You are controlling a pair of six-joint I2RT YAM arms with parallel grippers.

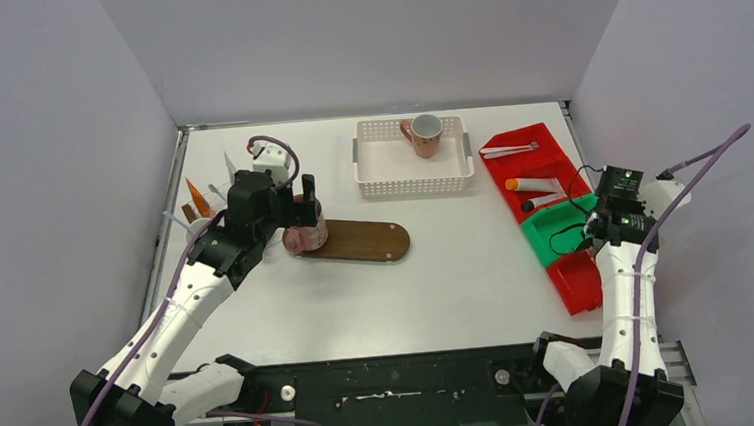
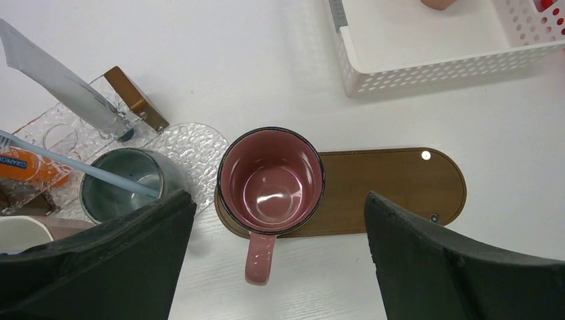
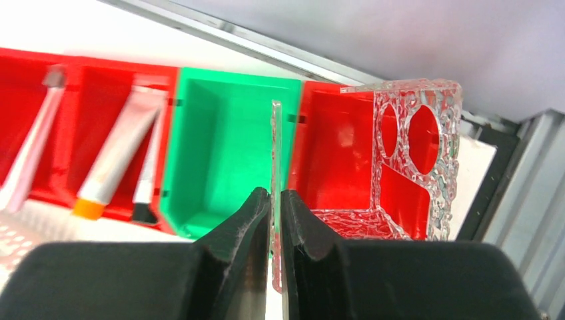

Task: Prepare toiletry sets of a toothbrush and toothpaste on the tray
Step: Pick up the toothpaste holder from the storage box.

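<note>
The left gripper [image 2: 276, 213] has its jaws spread wide and grips nothing. The dusky pink mug [image 2: 270, 183] sits between and below them, on the wooden tray [image 2: 393, 183]. Beyond its left finger, an orange tube [image 2: 26, 170] reads "CURAPRO". The right gripper [image 3: 276, 207] is pinched tight on a thin wall of the clear holder [image 3: 413, 147], with a green bin [image 3: 220, 133] just past its tips.

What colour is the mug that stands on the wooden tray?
The mug is dusky pink with a dark rim, seen best in the left wrist view.
</note>
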